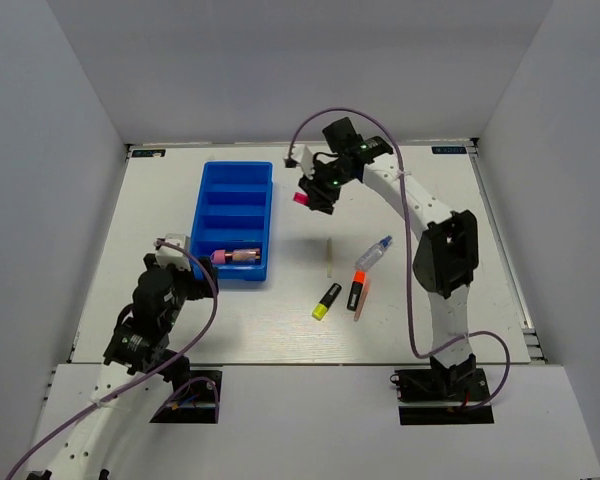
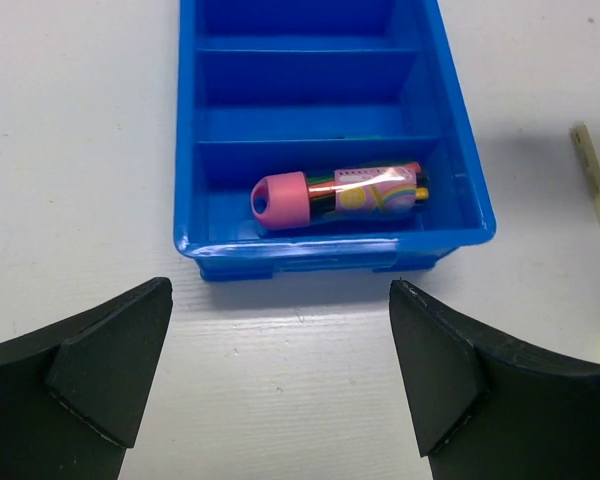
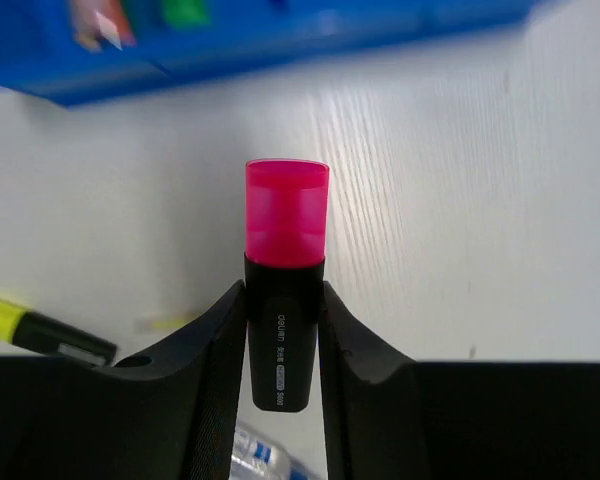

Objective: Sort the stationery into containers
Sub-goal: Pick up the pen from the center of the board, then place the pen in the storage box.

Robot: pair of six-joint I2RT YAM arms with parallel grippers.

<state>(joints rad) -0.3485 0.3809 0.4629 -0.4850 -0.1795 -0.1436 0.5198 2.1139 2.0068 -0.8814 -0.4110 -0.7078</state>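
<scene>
The right gripper (image 3: 284, 292), clamped on the pink highlighter (image 3: 286, 225), hangs right of the blue tray (image 1: 269, 210), whose long axis runs near-to-far (left gripper (image 2: 280, 330) gapes wide).

I am looking down past my left claw (image 2: 280, 330), whose jaws are standing wide apart with nothing between them, hanging over the white desk (image 2: 80, 150) just short of the blue tray (image 2: 310, 262). A pink-capped tube of coloured pencils is lying crosswise in the tray's nearest compartment. Off to the right, a thin pale stick (image 2: 593, 180) is resting on the desk, apart from the tray.
</scene>
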